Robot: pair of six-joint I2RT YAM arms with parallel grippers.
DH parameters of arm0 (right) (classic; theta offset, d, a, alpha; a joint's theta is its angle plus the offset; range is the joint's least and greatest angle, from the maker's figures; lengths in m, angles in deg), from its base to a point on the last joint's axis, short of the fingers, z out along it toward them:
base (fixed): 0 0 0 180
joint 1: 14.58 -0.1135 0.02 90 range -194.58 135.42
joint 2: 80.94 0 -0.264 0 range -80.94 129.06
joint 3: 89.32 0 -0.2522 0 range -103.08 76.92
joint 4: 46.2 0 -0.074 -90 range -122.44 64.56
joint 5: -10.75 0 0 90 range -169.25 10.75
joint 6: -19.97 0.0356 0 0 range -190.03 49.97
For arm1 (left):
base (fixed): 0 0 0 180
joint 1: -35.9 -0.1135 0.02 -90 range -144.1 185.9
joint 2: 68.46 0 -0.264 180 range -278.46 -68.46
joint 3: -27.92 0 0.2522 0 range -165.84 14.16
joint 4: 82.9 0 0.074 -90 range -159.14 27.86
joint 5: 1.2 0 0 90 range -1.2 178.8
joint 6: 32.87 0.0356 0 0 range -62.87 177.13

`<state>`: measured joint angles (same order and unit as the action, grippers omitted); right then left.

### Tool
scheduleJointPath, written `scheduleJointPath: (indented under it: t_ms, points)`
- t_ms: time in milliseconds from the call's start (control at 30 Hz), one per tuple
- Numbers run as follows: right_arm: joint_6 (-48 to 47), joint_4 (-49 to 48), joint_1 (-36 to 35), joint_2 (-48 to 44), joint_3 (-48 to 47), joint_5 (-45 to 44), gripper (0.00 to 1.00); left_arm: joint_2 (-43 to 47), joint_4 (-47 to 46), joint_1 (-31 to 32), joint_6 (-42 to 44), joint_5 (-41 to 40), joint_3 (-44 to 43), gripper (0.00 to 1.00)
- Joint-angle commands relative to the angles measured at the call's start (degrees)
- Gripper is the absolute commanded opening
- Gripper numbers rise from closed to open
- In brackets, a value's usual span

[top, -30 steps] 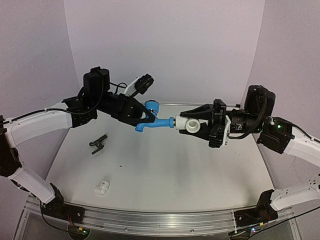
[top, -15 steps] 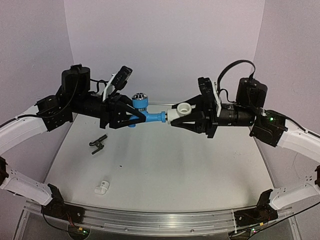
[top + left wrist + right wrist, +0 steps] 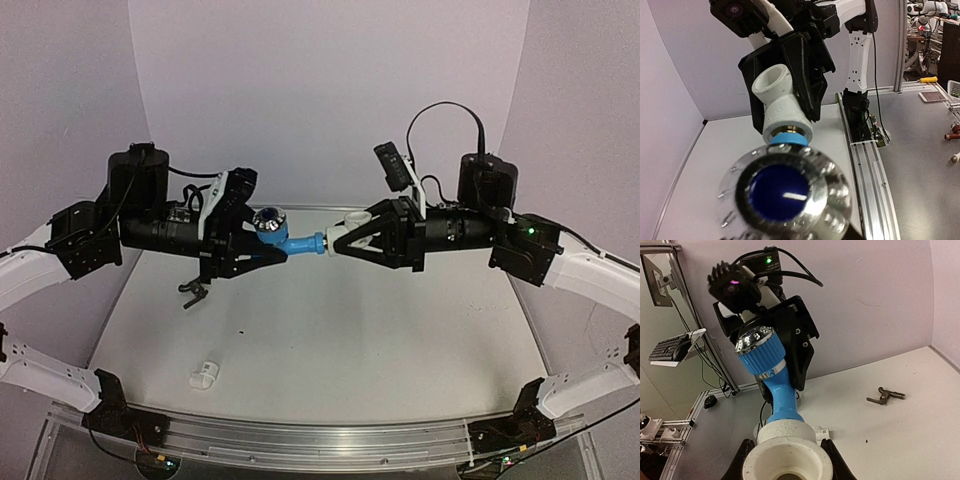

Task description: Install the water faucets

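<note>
The blue water faucet [image 3: 295, 241] hangs in mid-air between the two arms, its ribbed knob [image 3: 269, 222] turned up and towards the camera. My left gripper [image 3: 262, 250] is shut on the faucet's body. My right gripper [image 3: 340, 243] is shut on a white pipe fitting [image 3: 346, 226], and the faucet's stem sits in the fitting's end. In the right wrist view the fitting [image 3: 787, 452] lies between my fingers [image 3: 742, 460], with the faucet [image 3: 771, 382] rising from it. In the left wrist view the knob [image 3: 785, 192] fills the foreground, hiding my left fingers, and the fitting [image 3: 782, 112] is behind it.
A small dark metal part [image 3: 196, 290] lies on the table at the left and also shows in the right wrist view [image 3: 885, 396]. A second white fitting [image 3: 203, 374] lies near the front left. The table's aluminium front rail [image 3: 300, 440] runs along the near edge.
Both wrists have rolled and the joined faucet and fitting have shifted left. The knob has turned from pointing up to facing the camera. The two grippers stand about as far apart as before.
</note>
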<state>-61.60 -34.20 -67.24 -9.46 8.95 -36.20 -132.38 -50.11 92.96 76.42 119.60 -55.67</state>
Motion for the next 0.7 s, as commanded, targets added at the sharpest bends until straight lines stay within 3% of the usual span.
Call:
scheduleJointPath:
  t_ms: [0, 133, 300, 500, 600, 667]
  points:
    - [-6.67, 0.18, -0.16, 0.18, -6.76, -2.47, 0.00, -1.80, 4.78, 2.51, 4.63, -8.21, -3.30, 0.52]
    - [-23.03, 5.34, -0.15, -2.29, -9.08, -10.11, 0.00, -0.37, 5.49, 2.49, 1.61, -5.02, -3.12, 0.79]
    - [-37.60, 5.81, -0.14, -7.78, -7.82, -13.88, 0.00, 2.99, 2.66, 2.44, -7.20, -3.99, -1.17, 1.00]
    - [-58.12, 5.74, -0.16, -12.30, -5.43, -14.96, 0.00, 4.69, -0.60, 2.38, -22.88, -5.90, -2.19, 1.00]
    - [-75.35, 5.72, -0.16, -14.90, -0.62, -14.51, 0.00, -1.43, 4.84, 2.07, -30.79, 2.95, -9.89, 1.00]
    - [-83.36, 5.59, -0.16, -16.24, 1.93, -13.54, 0.00, -4.39, 3.09, 1.61, -35.17, 8.55, -11.63, 1.00]
